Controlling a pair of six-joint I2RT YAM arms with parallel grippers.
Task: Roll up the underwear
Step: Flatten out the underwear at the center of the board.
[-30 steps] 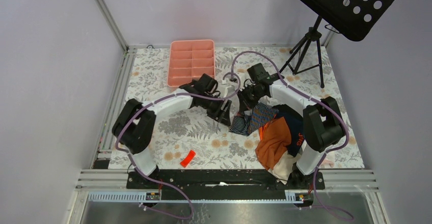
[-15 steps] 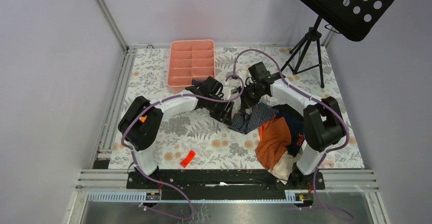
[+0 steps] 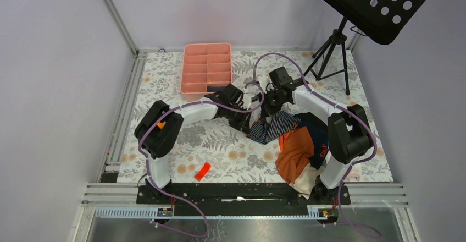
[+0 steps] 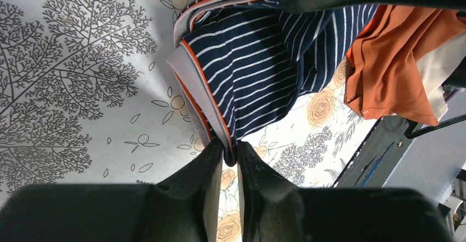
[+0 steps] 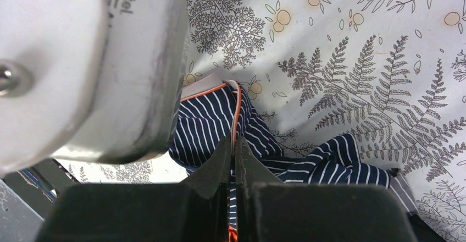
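The striped underwear [image 3: 276, 126], dark navy with thin white stripes and a grey, orange-edged waistband, lies crumpled at mid-table, left of a clothes pile. My left gripper [image 3: 248, 124] sits at its left edge. In the left wrist view the underwear [image 4: 258, 60] spreads ahead, and the left gripper [image 4: 231, 149] is shut on a fold of the waistband. My right gripper [image 3: 267, 111] is at the cloth's far edge. In the right wrist view the right gripper [image 5: 233, 142] pinches the underwear [image 5: 203, 121] by its waistband.
An orange garment [image 3: 294, 151] and dark cloth [image 3: 320, 137] are heaped at the right, in front of the right arm's base. A pink compartment tray [image 3: 206, 69] stands at the back. A red scrap [image 3: 202, 170] lies near the front. A tripod [image 3: 329, 55] stands back right.
My left arm has reached further right to the underwear's edge, and its jaws have closed on the waistband. The right gripper has kept its hold and barely moved.
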